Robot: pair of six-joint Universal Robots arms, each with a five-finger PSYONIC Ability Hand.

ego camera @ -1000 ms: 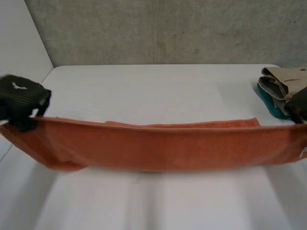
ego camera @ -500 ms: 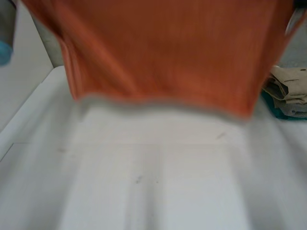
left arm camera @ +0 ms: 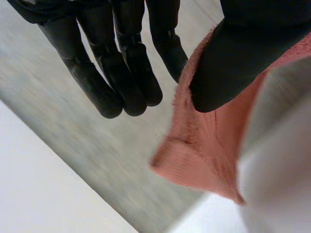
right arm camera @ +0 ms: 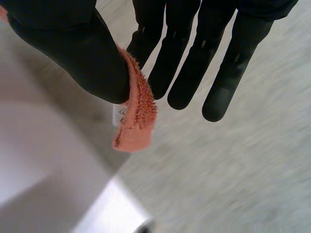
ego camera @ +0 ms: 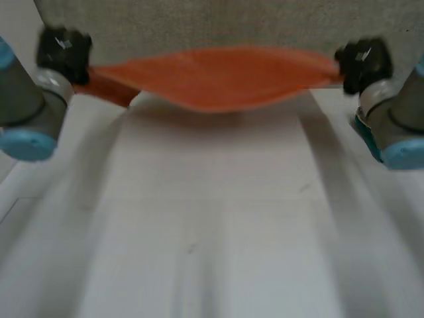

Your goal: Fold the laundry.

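The orange towel (ego camera: 218, 76) is hanging in the air over the far end of the tabletop (ego camera: 212, 238), strung left to right between the two hands with the grey wall (ego camera: 199, 26) behind it. Its middle is bellying down toward the surface, though I cannot tell whether it is brushing it. The left hand (ego camera: 63, 53) is taking the towel's left end. In its wrist view the thumb (left arm camera: 233, 63) is pressing the terry cloth against the nearest finger while the other fingers (left arm camera: 131, 87) are reaching out straight, so that is a pinch rather than a fistful. The right hand (ego camera: 363, 63) is doing the mirror job at the right end, its thumb (right arm camera: 73, 53) clamping just the tip of a corner against the first of its straight fingers (right arm camera: 187, 73), with a small white label (right arm camera: 119, 112) peeking out beside the cloth. Judging by that sag, this is a soft, limp, fairly light piece with no stiffness of its own. It is going to droop wherever it is not being held, and nothing about it looks fragile. The fuzzy pile should be giving the hands decent friction. Even so, the right hand is holding very little cloth, so a sharp tug could be pulling that corner free. The corners of one long edge look like the right places to hold, with the span kept taut as the towel is being laid down flat for folding.
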